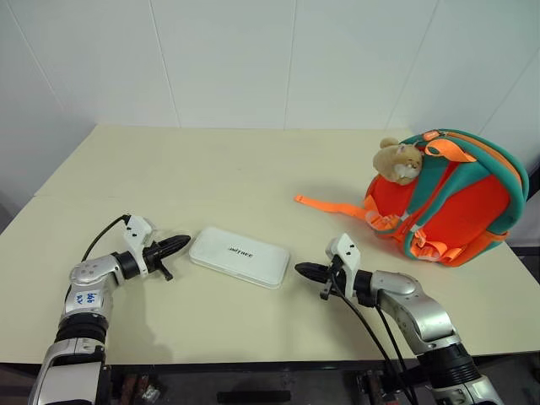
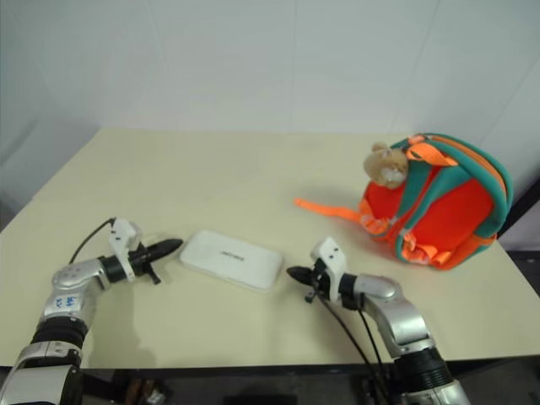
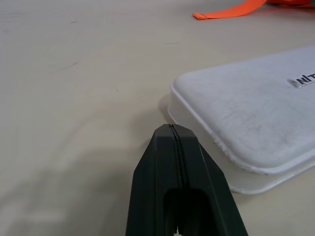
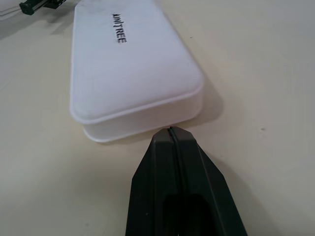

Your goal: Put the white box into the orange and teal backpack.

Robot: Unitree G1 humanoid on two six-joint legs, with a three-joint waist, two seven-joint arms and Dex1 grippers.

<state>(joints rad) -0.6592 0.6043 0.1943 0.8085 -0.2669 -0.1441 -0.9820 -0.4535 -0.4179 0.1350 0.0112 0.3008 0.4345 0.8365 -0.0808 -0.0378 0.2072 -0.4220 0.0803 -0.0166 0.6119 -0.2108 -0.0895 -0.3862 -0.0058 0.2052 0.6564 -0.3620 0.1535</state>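
Observation:
The white box [image 1: 240,256] lies flat on the cream table [image 1: 211,177], dark lettering on its lid. My left gripper [image 1: 182,243] is shut and points at the box's left end, a short gap away. My right gripper [image 1: 300,270] is shut too, its tip just short of the box's right end [image 4: 147,93]. Nothing is held by either. The orange and teal backpack [image 1: 451,198] stands upright at the table's right side, a tan plush bear [image 1: 398,160] hanging at its top left. In the left wrist view the box corner [image 3: 246,113] sits beside my shut fingertips [image 3: 173,135].
A loose orange strap [image 1: 331,207] trails from the backpack across the table toward the box. White walls stand behind the table. The table's front edge runs just below both arms.

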